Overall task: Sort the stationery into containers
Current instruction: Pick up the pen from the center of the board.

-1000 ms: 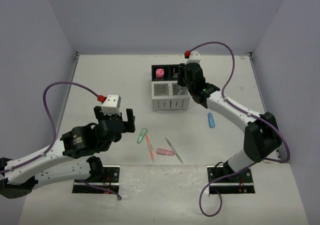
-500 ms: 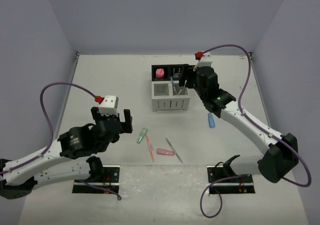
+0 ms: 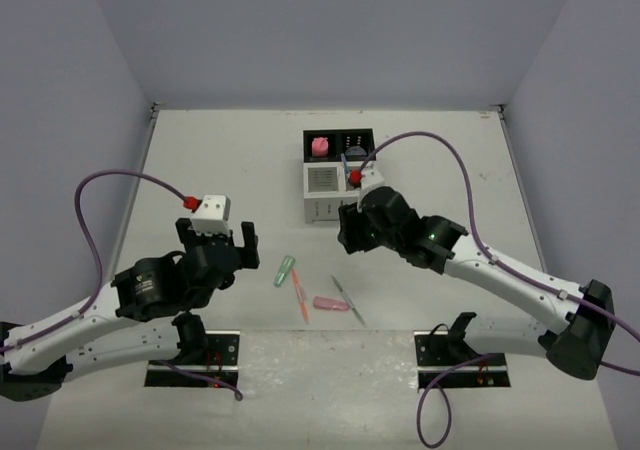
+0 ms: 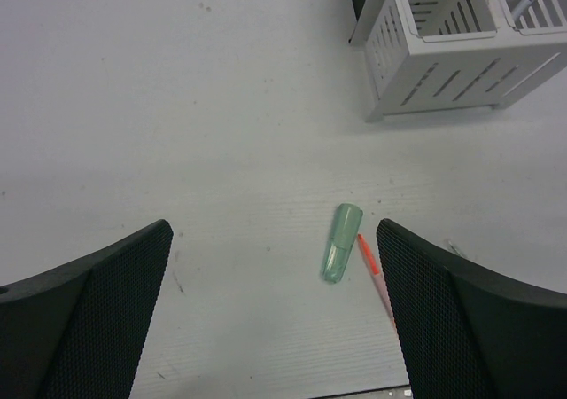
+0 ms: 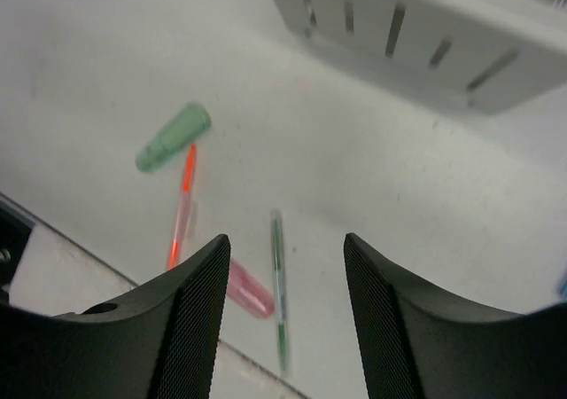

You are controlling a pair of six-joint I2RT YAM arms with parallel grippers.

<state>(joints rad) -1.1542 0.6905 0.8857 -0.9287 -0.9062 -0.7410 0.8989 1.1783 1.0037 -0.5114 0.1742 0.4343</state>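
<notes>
Though apart, pen (image 5: 278,275) (grey) below gripper (image 5: 283,241)

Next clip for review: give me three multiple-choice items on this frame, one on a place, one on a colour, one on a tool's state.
1. The pink eraser sits:
A. in a black bin of the organizer
B. on the table by the pens
C. in a white bin

2. The marker lying between the fingers of the left tool is:
A. yellow
B. green
C. black

3. The right tool is:
A. shut on a pen
B. shut on a marker
C. open and empty

Key:
1 A, the top view shows it inside that bin.
2 B, the left wrist view shows its green body.
3 C, its fingers stand apart, gripping nothing.
</notes>
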